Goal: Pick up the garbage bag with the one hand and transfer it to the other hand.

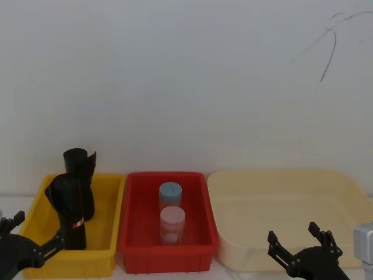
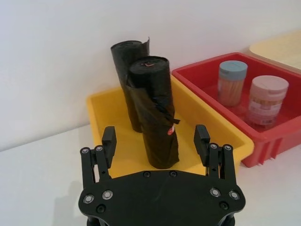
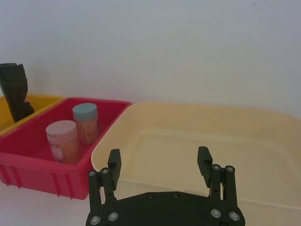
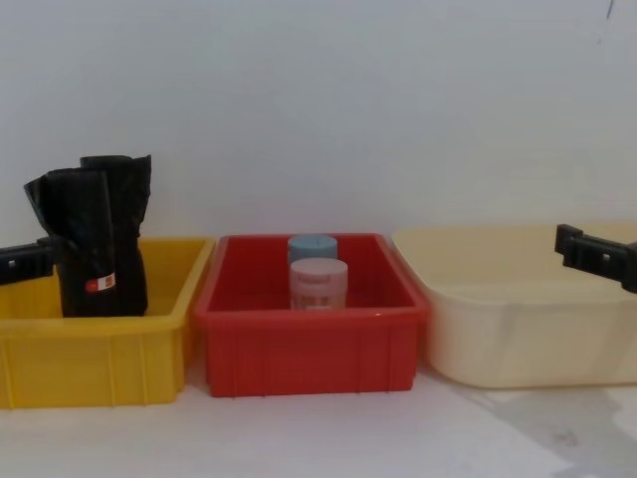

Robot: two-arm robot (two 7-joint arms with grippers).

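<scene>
The garbage bag (image 1: pixel 70 207), a tall black crinkly roll with a small red-and-white label, stands upright in the yellow bin (image 1: pixel 111 233). It also shows as the nearer roll (image 2: pixel 155 117) in the left wrist view and at the chest view's left (image 4: pixel 85 249). My left gripper (image 1: pixel 41 225) is open at the bin's front left. Its fingers (image 2: pixel 109 139) straddle the line to the bag but stop short of it. My right gripper (image 1: pixel 293 231) hangs open and empty before the cream tub (image 1: pixel 344 192).
A second black roll (image 1: pixel 81 166) with no label stands just behind the bag. The red bin (image 1: pixel 137 245) in the middle holds two lidded jars, one blue-topped (image 1: pixel 170 192), one pink-topped (image 1: pixel 172 221). A white wall rises close behind all three containers.
</scene>
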